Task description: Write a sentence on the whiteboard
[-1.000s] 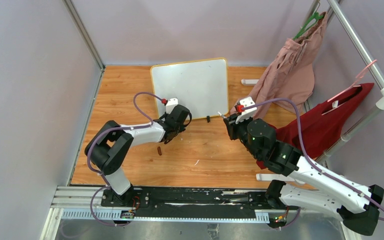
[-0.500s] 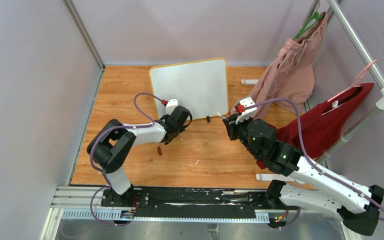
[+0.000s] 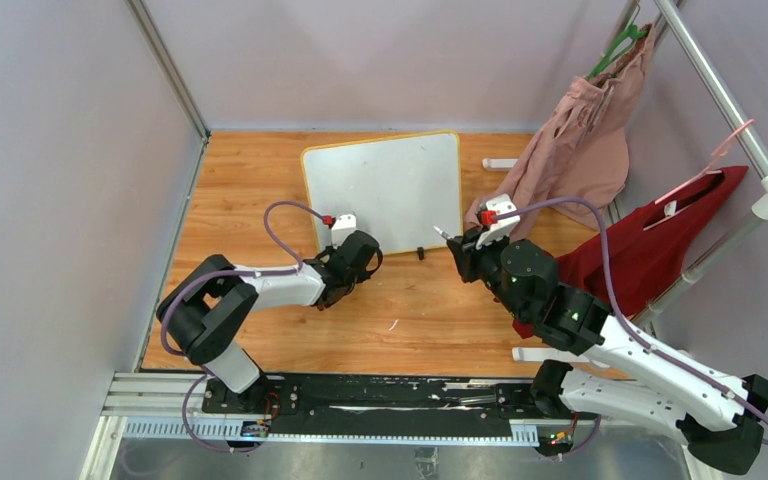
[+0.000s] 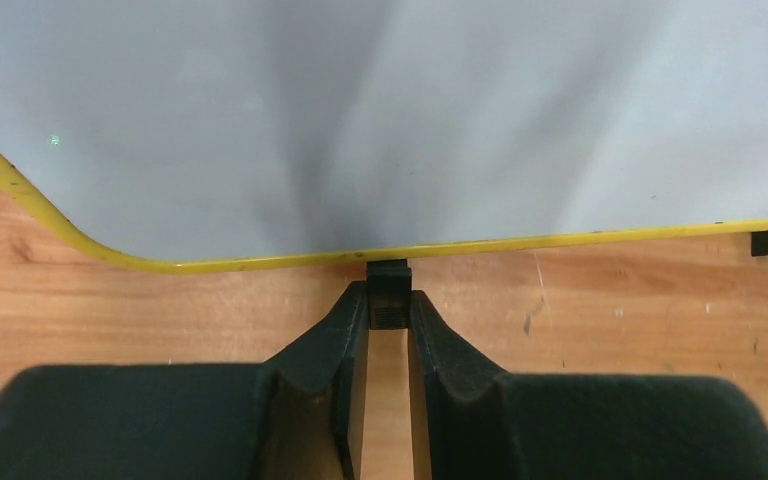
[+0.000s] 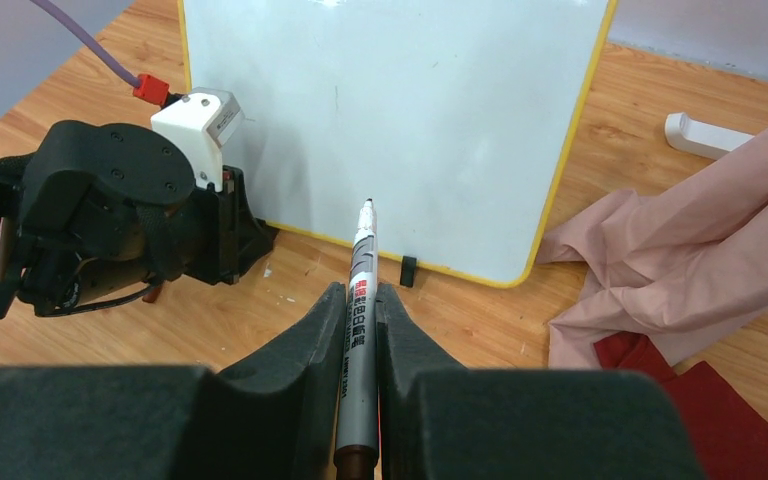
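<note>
1. The left gripper [image 4: 388, 312] is clamped on the left foot [image 4: 388, 283] of the whiteboard [image 4: 380, 120]. Its two fingers [image 4: 345, 345] press against the foot's sides, right under the yellow frame.
2. From above, this gripper sits nearer 6 o'clock than a second ago, with its arm drawn back toward the base.
3. The whiteboard has come along with it. It sits mid-worktop toward 12 o'clock, and its far edge now stands further off the back wall. The whole board has slid toward 6 o'clock, and its face shows plain white.
4. The right foot [image 3: 420, 252], at the board's near edge, has shifted toward 6 o'clock by the same amount.
5. The right gripper [image 5: 360, 300] is closed on the marker [image 5: 363, 262], which sits nearly level between its fingers with the tip pointing to 10 o'clock. The gripper is in almost the same place as a second ago.
6. The marker tip is at the board's near-right corner, about 5 o'clock from the board's centre. It is held well above the surface, not touching it.
7. Further out on the wooden worktop [image 3: 250, 190], a pink cloth [image 3: 580, 140] hangs at 3 o'clock of the board. A red cloth [image 3: 650, 250] is at 4 o'clock, and a small white piece [image 3: 500, 163] lies between the board and the pink cloth. None of these has moved.
</note>
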You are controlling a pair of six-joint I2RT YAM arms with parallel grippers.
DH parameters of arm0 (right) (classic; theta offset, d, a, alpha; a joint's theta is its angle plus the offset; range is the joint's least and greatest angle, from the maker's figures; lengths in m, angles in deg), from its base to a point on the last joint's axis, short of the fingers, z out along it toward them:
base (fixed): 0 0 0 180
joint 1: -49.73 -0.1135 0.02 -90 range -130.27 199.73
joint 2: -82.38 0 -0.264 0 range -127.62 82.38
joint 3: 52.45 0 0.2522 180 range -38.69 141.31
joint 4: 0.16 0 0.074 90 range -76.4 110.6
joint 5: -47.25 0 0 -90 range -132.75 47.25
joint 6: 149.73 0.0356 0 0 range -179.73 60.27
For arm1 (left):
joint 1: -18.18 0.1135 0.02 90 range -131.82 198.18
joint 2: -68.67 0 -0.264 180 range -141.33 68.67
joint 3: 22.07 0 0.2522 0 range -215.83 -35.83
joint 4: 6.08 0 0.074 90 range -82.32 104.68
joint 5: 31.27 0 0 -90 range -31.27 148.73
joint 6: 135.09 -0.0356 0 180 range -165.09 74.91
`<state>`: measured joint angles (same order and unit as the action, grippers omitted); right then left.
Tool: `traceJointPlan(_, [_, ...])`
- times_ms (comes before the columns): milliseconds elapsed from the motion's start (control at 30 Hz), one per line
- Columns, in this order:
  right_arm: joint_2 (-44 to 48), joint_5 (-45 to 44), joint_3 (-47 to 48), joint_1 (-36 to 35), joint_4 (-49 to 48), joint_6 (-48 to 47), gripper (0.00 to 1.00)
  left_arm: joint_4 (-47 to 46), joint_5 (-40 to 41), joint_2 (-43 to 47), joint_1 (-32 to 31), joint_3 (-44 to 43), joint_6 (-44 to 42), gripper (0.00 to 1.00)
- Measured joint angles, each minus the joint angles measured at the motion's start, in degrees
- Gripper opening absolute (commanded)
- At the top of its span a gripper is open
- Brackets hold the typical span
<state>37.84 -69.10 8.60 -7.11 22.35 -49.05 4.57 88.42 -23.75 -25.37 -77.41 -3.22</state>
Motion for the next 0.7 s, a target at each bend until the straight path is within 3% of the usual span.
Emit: traceJointPlan(700, [0.9, 1.1, 0.0, 0.0, 2.1, 3.1, 0.0, 1.6, 0.6, 4.0, -4.2, 3.8, 7.3, 0.0])
